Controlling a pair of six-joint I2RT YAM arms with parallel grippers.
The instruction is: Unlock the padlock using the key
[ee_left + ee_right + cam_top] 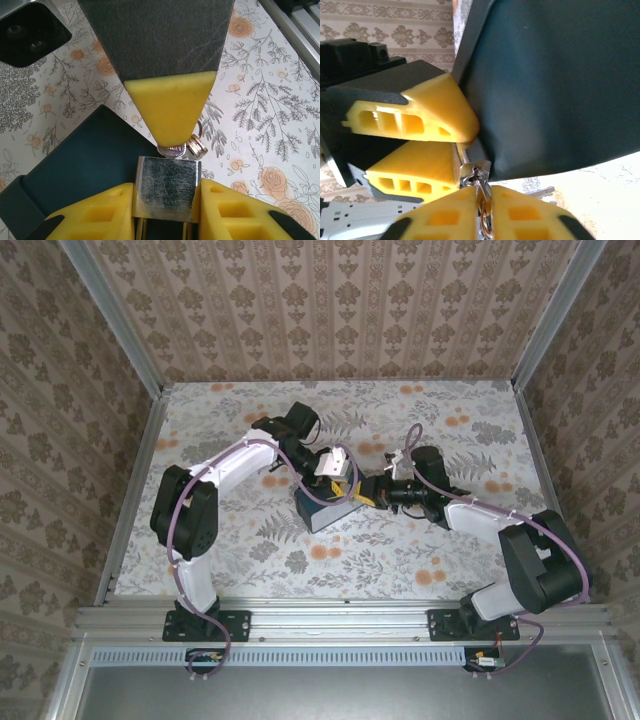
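The silver padlock (167, 187) is clamped by its body between the yellow fingers of my left gripper (167, 196), above the dark blue box (85, 165). The key (172, 151) sticks into the padlock's end, its knurled head just under a yellow fingertip (172, 110) of the right gripper. In the right wrist view the key (479, 172) sits in the narrow slit of my right gripper (483, 196). Whether the pads press on it is unclear. From above, the left gripper (335, 475) and right gripper (366, 492) meet over the box (322, 510).
A brass key ring (197, 147) hangs beside the key, and a spare key blade (548, 190) lies on the floral cloth (400, 550). Wallpapered walls close in three sides. A metal rail (340, 618) runs along the near edge.
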